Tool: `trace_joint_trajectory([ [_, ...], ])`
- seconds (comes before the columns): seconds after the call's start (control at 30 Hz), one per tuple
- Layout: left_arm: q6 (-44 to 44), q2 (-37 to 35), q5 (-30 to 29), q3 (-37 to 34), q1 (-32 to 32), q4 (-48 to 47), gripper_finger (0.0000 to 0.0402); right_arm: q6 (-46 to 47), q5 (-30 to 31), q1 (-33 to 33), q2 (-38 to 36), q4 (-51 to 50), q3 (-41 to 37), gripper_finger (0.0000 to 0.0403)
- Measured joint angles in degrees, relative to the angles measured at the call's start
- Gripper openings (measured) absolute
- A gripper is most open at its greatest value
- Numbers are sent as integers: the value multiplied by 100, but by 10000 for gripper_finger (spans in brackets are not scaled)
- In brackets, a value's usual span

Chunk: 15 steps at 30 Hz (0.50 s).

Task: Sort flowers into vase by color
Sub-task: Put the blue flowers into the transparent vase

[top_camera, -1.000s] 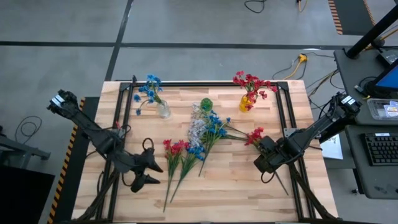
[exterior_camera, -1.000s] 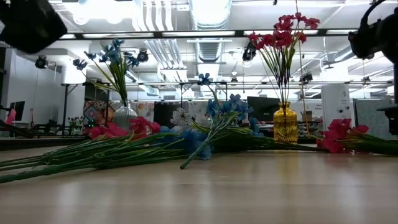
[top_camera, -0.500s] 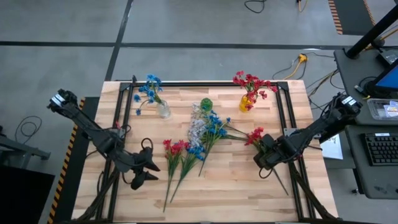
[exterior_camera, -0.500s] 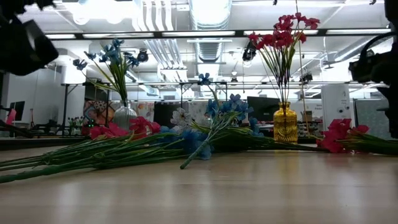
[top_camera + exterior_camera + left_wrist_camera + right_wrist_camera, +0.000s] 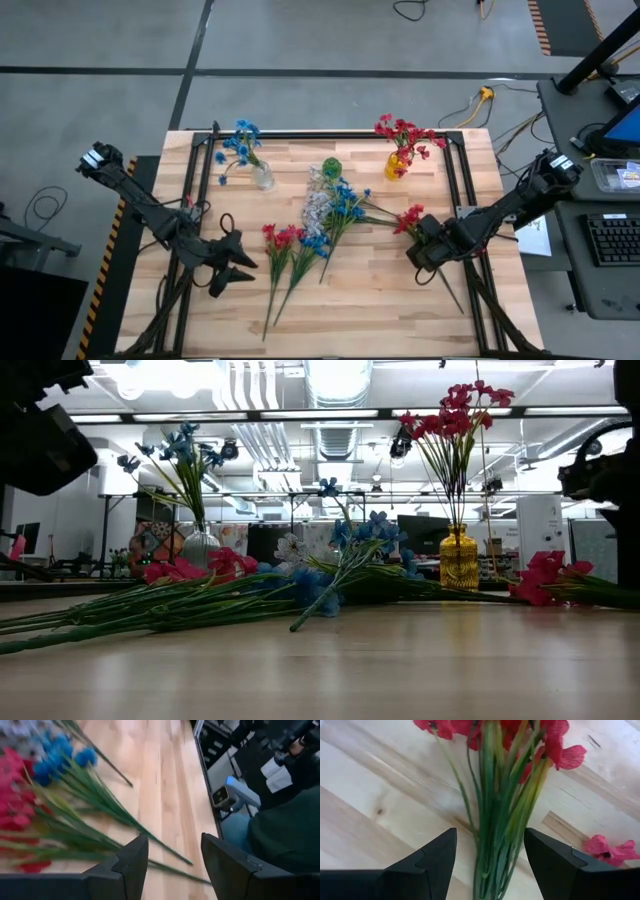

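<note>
At the table's left, the left gripper [image 5: 232, 276] is hovering just beside the stem ends of a loose red spray [image 5: 280, 240] and blue spray [image 5: 318, 243] lying on the wooden table [image 5: 360, 300], its fingers [image 5: 131, 865] standing apart with nothing between them. Behind, blue flowers are already sitting in a clear vase [image 5: 262, 178], a small green vase [image 5: 331, 167] is standing at the head of the central pile of white and blue flowers [image 5: 330, 205], and red ones are filling a yellow vase [image 5: 397, 163].

At right, the right gripper [image 5: 425, 256] is poised over a red bunch [image 5: 495, 795], fingers spread to either side of the stems and not yet closed on them; nothing is held.

Risks, as judged from here: the left stems are overlapping, so a grab could be lifting red and blue together and spoiling the sort; the right fingers could be catching only some of the thin stems, letting others slip; a swinging spray could be tipping a narrow vase.

No brand, label or readable writing is showing anywhere.
</note>
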Motion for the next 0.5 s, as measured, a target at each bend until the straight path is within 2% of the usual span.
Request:
trace_joint_trajectory([
  [0.13, 384, -16, -87, -24, 0, 232, 170, 25, -5, 0, 0, 92, -128, 223],
  [0.23, 502, -16, -134, -33, -15, 240, 170, 35, -71, 0, 0, 554, -310, 223],
  [0.5, 227, -54, -161, -244, -181, 238, 170, 41, -205, 0, -11, 778, -451, 224],
])
